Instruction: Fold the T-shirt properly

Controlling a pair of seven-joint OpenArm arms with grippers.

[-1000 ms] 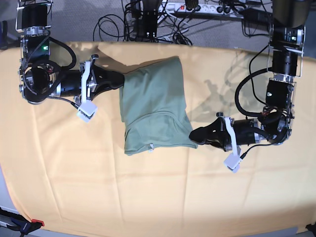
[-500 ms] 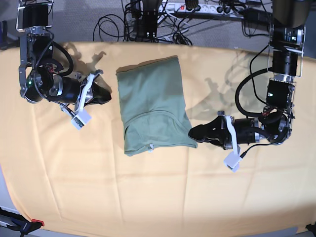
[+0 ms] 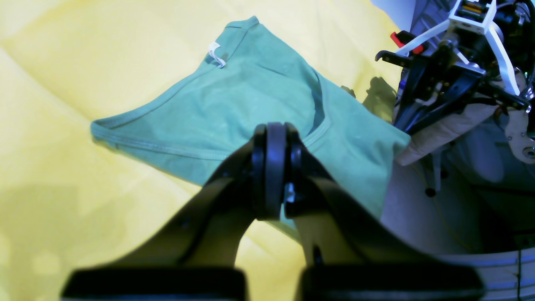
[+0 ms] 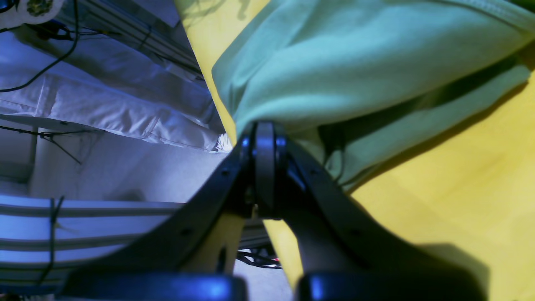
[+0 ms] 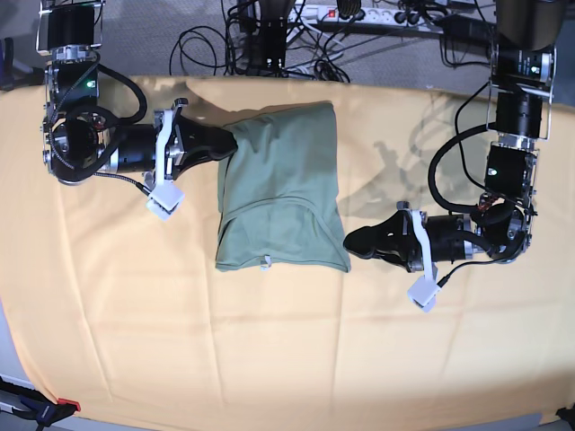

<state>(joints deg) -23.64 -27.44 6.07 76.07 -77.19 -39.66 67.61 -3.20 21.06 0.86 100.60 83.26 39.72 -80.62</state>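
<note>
With both tools closed and empty, the right tool (image 5: 232,141) should nudge the shirt (image 5: 283,193) edge flat and square while the left tool (image 5: 352,242) just waits beside the hem.

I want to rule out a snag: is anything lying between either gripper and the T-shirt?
Nothing visible does. The right gripper is shut right at the T-shirt's upper corner; the left gripper is shut beside its lower hem. Only the yellow cloth lies around.
</note>
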